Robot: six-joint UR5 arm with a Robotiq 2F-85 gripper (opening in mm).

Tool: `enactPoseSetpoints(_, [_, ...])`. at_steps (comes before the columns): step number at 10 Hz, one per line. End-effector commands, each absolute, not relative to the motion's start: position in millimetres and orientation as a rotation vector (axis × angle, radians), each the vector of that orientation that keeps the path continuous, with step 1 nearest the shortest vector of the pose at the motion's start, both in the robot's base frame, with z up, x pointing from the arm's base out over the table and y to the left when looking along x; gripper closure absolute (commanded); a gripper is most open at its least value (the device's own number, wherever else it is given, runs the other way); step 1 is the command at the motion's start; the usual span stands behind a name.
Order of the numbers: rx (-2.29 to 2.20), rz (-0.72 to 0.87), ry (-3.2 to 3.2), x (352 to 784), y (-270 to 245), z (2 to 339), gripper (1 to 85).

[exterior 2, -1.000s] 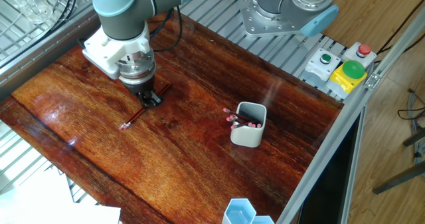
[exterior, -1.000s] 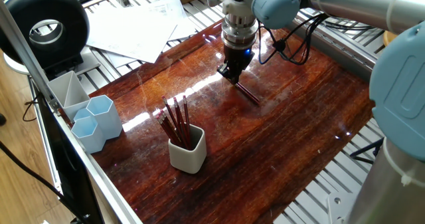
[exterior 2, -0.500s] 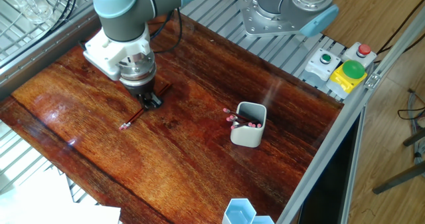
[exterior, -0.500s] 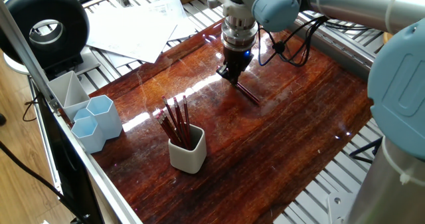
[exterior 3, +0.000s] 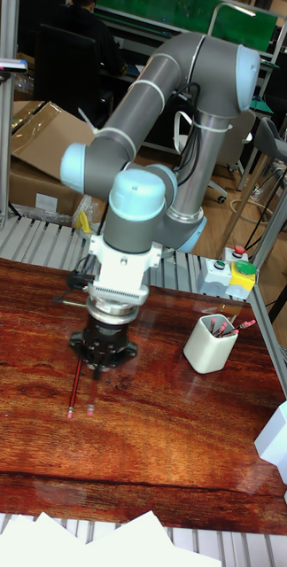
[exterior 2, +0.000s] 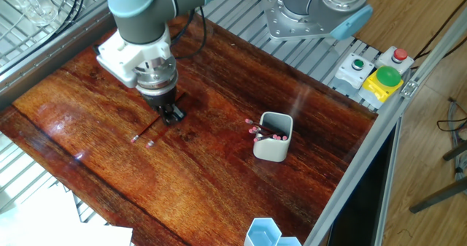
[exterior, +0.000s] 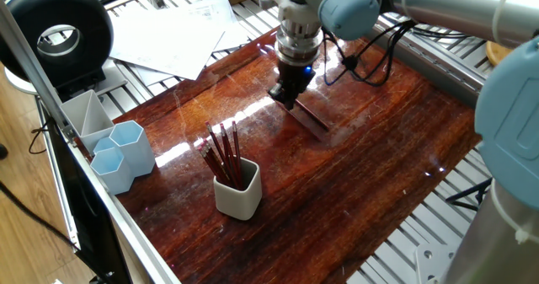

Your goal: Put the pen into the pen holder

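Far left, by the table edge: a grey tray with pointy slots. Just beside it, two pale blue cups. Not the right places for the pen.

Next, nearer the middle: the pen holder, an off-white cup with thick walls. Already a bunch of dark red pens standing inside, all leaning to one side. Some room left at the open side of the cup.

Further right and further back: the gripper, pointing straight down, pinched tight on the pen. Closed to a thin gap, with only the pen between the fingers. Grip near one end of the pen, so the long part sticks out to the side. Pen flat, low over the shiny wood, maybe just off it; hard to say for sure, with another pen lying beside it. Well apart from the pen holder.

About the pen: thin, long, stiff and very light. Smooth and round too, so likely to slip or spin in a weak pinch. Not easy to break. With the grip near one end, the free end likely to droop and swing. Better to pinch across the thin side, as now, and keep it firm. To get it into the cup, tip the pen so one end points down, then aim at the open room next to the other pens.
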State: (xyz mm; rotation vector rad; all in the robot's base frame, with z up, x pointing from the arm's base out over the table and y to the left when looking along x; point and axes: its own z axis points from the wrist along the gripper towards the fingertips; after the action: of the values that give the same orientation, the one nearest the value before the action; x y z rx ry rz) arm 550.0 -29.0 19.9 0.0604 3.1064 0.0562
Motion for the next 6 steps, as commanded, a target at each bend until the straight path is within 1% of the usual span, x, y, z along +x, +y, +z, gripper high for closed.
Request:
enactPoseSetpoints(1, [0.090, 0.074, 3.110, 546, -23, 29, 84.7])
enactPoseSetpoints(4, [0.095, 0.062, 3.127, 543, -28, 29, 84.7])
enactPoseSetpoints(6, [0.143, 0.047, 3.193, 526, -30, 26, 84.7])
